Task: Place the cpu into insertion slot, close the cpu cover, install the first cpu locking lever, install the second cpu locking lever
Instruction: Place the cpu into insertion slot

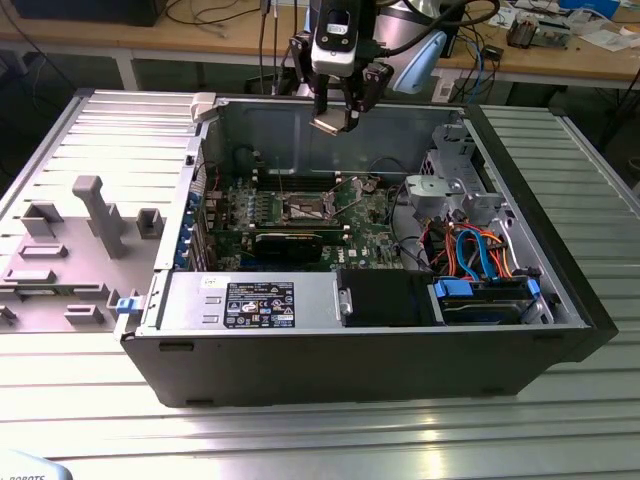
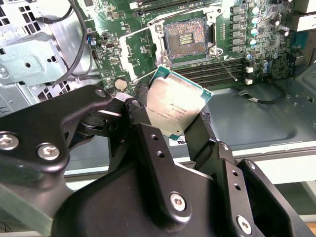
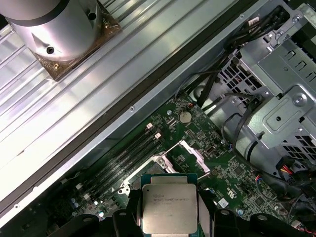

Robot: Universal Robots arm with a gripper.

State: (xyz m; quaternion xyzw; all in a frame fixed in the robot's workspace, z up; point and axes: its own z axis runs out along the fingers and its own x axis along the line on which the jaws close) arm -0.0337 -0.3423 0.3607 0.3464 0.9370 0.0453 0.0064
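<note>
Second wrist view: shows the cpu (image 2: 173,104) pinched between the fingers (image 2: 199,133) of the gripper (image 2: 173,123), which is drawn in narrow on two opposite edges. Has the silver metal lid facing the camera, with a green rim showing round it.

Exterior view: puts the gripper (image 1: 338,118) and the cpu (image 1: 330,124) high over the open computer case (image 1: 350,365). Places them at about twelve o'clock from the insertion slot (image 1: 304,209) on the motherboard (image 1: 365,215), well apart from it.

Leaves the insertion slot (image 2: 185,38) bare, its contact field exposed, with the cpu cover (image 2: 134,49) swung open just beside it. Shows the same in the first wrist view, with the cpu (image 3: 169,210) hanging clear of the cpu cover (image 3: 191,152).

Looks light, stiff and flat. Seems smooth on the lid and likely slippery there, so better taken by the edges, as here. Is probably delicate on the underside, and more so against the slot's fine contacts. Calls for level carrying and a firm but gentle squeeze, with no sliding and no pressing.
</note>
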